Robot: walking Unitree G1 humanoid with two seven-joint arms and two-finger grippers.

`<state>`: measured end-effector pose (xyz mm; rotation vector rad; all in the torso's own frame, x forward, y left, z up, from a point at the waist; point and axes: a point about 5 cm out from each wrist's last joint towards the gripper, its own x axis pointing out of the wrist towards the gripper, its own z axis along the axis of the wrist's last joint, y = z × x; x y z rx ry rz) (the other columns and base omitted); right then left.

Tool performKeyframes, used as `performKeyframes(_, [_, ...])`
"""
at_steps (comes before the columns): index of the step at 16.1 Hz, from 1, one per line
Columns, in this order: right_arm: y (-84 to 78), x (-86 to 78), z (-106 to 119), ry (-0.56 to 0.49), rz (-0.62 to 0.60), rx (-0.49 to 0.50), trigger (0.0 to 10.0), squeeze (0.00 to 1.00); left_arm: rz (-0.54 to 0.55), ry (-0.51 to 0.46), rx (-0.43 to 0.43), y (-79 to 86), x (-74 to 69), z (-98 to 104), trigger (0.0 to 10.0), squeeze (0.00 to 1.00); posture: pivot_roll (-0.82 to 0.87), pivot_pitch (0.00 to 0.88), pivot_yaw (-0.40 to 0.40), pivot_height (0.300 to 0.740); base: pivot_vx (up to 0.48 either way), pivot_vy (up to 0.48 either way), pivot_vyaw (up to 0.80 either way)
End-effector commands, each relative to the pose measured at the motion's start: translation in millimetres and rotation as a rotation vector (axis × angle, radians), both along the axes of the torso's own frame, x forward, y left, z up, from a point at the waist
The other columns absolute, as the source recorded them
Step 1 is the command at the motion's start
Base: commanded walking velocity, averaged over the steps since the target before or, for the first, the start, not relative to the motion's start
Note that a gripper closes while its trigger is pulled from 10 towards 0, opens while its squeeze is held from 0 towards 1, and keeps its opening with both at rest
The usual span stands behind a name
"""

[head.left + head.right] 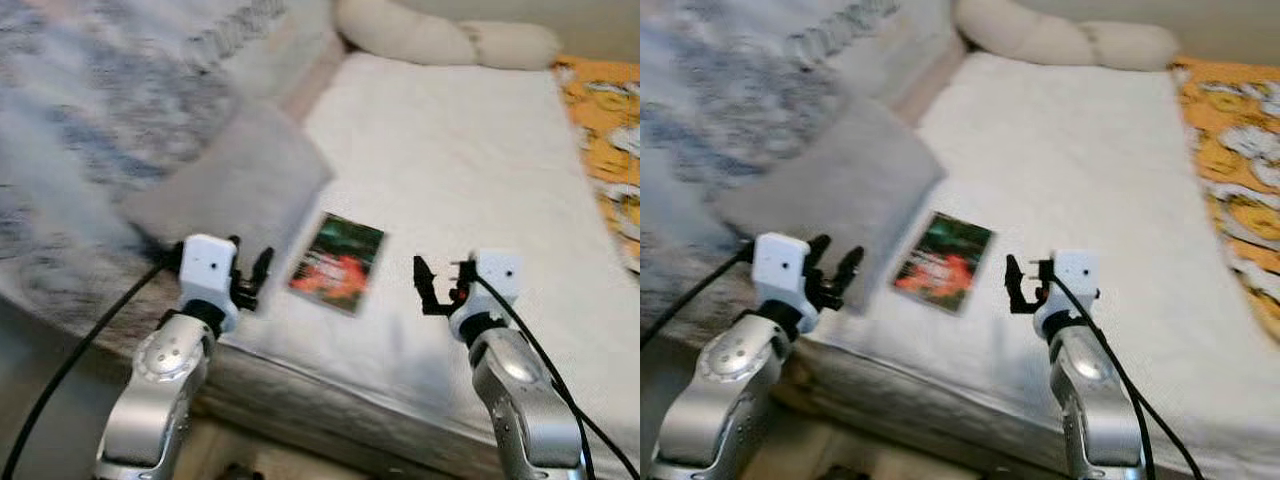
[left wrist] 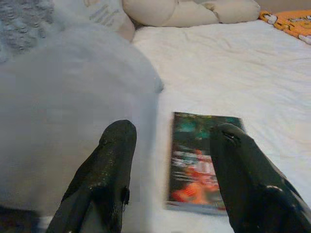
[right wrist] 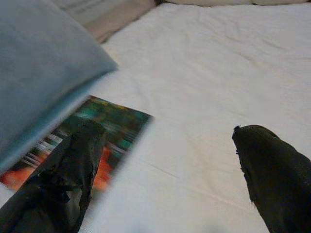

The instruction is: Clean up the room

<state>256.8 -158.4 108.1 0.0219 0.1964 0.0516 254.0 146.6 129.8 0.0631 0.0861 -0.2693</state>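
Note:
A book with a green and red cover [image 1: 338, 262] lies flat on the white bed [image 1: 470, 170], near its front edge. A grey pillow [image 1: 235, 185] rests just left of the book. My left gripper [image 1: 252, 278] hovers open at the pillow's near corner, left of the book [image 2: 204, 160]. My right gripper [image 1: 432, 285] is open above the sheet, a short way right of the book [image 3: 87, 145]. Neither gripper holds anything.
A grey patterned cushion stands along the left of the bed. A long cream pillow [image 1: 440, 40] lies along the head. An orange patterned cloth [image 1: 610, 130] runs along the right edge. The mattress front edge [image 1: 330, 385] is just below the grippers.

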Motion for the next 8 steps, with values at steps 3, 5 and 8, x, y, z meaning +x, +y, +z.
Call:
performKeyframes(3, [-11.0,-3.9,1.9,0.010,-0.041,-0.064,10.0,0.00,-0.015,0.005,-0.001,-6.0,-4.4,-1.1,10.0,0.04,-0.03,0.000,0.021,0.740,0.000,-0.480,-0.53])
performKeyframes(5, [-11.9,-4.3,2.2,0.016,-0.038,-0.065,10.0,0.00,-0.015,0.007,0.000,-6.5,-3.9,-0.7,10.0,0.03,-0.03,0.000,0.016,0.740,0.000,-0.480,0.00])
performKeyframes(8, [-11.3,-0.5,2.8,0.018,-0.019,-0.081,10.0,0.00,-0.008,0.007,0.002,-6.1,-4.3,-0.5,10.0,0.03,-0.02,0.000,0.015,0.740,0.000,-0.480,0.00])
